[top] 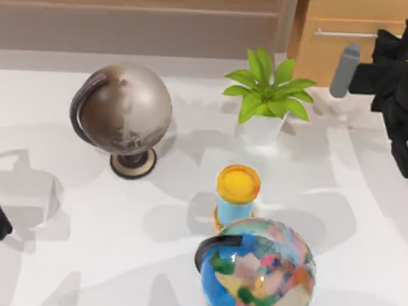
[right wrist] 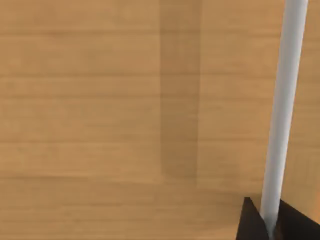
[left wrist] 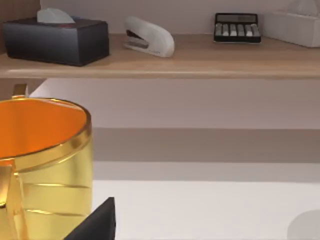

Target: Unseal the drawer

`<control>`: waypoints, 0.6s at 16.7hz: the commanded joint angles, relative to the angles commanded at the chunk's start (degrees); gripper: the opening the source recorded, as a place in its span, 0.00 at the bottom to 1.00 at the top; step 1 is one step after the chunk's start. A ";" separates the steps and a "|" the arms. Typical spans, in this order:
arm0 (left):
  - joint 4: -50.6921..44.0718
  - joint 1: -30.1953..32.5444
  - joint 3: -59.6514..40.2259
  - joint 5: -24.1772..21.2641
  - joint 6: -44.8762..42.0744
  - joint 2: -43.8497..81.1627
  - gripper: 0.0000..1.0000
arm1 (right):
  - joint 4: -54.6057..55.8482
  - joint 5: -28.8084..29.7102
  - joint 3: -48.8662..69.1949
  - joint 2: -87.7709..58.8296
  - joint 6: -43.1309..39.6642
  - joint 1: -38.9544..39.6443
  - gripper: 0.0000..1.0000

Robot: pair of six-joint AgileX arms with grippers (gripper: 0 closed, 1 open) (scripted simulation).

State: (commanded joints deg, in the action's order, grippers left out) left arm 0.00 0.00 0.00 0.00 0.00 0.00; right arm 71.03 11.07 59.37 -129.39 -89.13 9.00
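Drawer point(top: 344, 54): orange-brown wood front, thin silver bar handle point(top: 345, 33), shut, table's far right.

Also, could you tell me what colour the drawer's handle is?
Silver-white: the handle is a thin pale bar across the orange-brown drawer, clearest in the right wrist view.

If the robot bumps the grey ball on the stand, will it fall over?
Probably it would wobble: the grey globe is a big ball over a small round base, so it looks top-heavy. A hard push might tip it; once down, it could roll.
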 joint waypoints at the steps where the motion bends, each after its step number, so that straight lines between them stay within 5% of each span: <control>1: 0.00 0.00 0.00 0.00 0.00 0.00 1.00 | 0.88 -0.09 -1.27 1.02 0.08 -0.16 0.00; 10: 0.00 0.00 0.00 0.00 0.00 0.00 1.00 | 7.86 2.31 -14.91 5.67 0.10 2.38 0.00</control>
State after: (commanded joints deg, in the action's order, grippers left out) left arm 0.00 0.00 0.00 0.00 0.00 0.00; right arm 78.89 13.37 44.45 -123.72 -89.03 11.38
